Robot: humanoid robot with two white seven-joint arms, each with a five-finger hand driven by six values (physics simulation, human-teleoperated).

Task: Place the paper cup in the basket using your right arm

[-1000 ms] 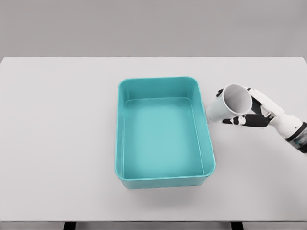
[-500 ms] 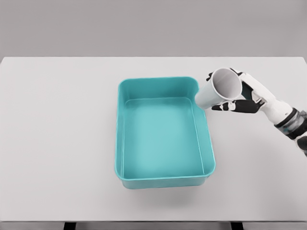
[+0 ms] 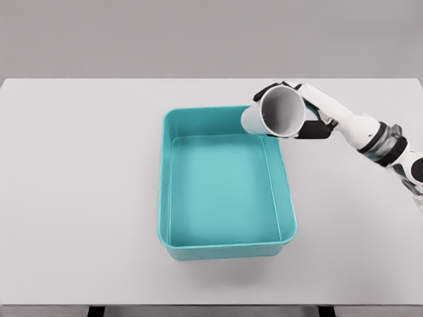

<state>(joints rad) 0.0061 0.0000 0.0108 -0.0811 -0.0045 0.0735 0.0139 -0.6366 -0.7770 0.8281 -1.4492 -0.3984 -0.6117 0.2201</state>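
- The right hand [image 3: 305, 113] was clasped around the white paper cup [image 3: 276, 113], fingers wrapped about its wall.
- The cup hung tipped on its side, its open mouth facing the camera, over the far right corner of the teal rectangular plastic basket [image 3: 227, 246], probably carried there for release inside.
- It looked clear of the basket's rim, not yet set down.
- The basket sat on the plain white bench [image 3: 79, 198].
- No left arm showed.

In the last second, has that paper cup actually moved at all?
Yes. The paper cup, held in the right hand, has travelled left and up in the picture, from beside the teal basket to over its far right corner.
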